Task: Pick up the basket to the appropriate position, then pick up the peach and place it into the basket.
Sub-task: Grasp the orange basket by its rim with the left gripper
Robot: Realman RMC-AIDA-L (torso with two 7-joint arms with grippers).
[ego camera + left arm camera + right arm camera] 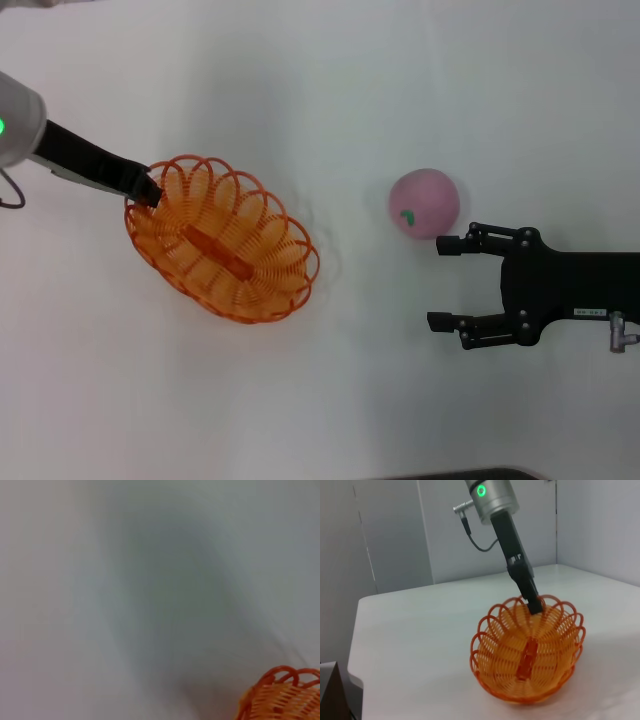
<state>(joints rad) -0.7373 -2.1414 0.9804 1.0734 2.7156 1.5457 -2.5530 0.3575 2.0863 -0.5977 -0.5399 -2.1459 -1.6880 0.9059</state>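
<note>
Peach [424, 203] in head view only

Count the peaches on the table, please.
1. The peach lies on the table, right of the basket, just beyond the open right pincer. None shows inside the basket.
</note>
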